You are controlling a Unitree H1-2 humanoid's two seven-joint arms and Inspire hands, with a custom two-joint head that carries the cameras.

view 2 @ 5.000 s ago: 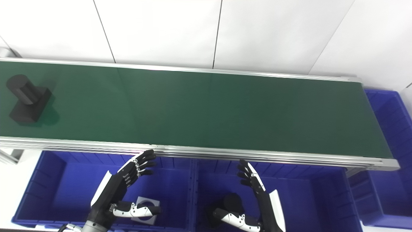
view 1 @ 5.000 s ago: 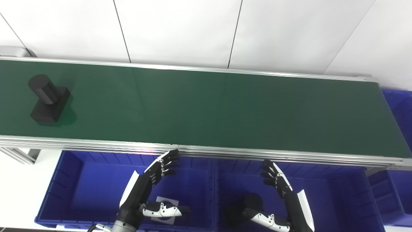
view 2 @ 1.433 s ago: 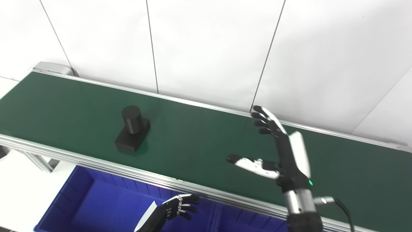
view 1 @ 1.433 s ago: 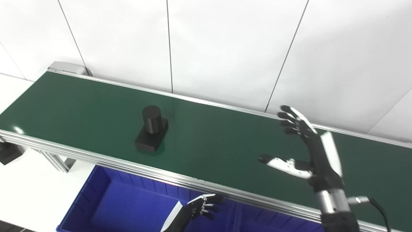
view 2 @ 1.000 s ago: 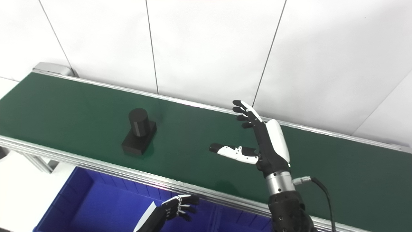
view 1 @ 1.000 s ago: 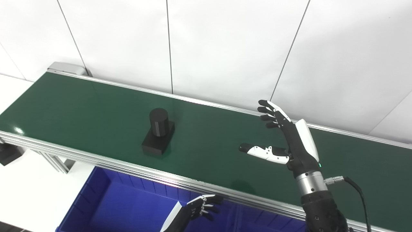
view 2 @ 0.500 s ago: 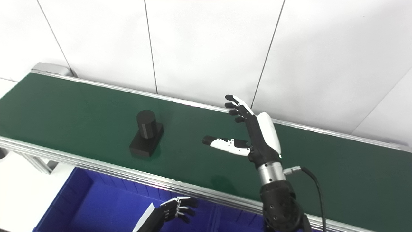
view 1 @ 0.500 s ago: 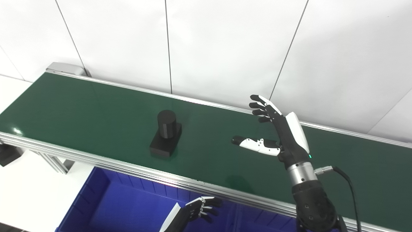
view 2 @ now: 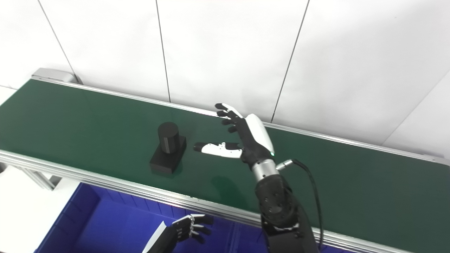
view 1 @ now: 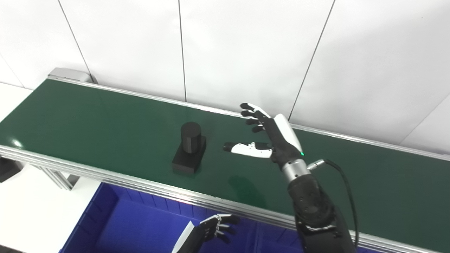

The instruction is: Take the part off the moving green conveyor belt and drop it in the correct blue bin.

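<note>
Left eye view and right eye view present the same scene, the right one set a little further right, so that the part [view 1: 189,151] is seen nearer the left edge there and slightly more of the left hand [view 2: 184,229] is shown. The part is a black block with an upright black cylinder standing on its far end; it rests on the green conveyor belt [view 1: 88,116], near the front rail and left of the belt's middle. The block's long axis runs across the belt, from the front rail toward the wall, leaning slightly right at the far end. The cylinder's axis is held vertical.

Just to the right of the part, apart from it, the right hand [view 1: 272,138] is held above the belt, spread wide with nothing in it; its thumb [view 1: 242,148] is pointed toward the cylinder and its fingers [view 1: 251,112] are stretched toward the far rail. The left hand is kept low below the front rail, over the blue bin [view 1: 140,228], its fingers loosely curled and apart, with nothing held.
</note>
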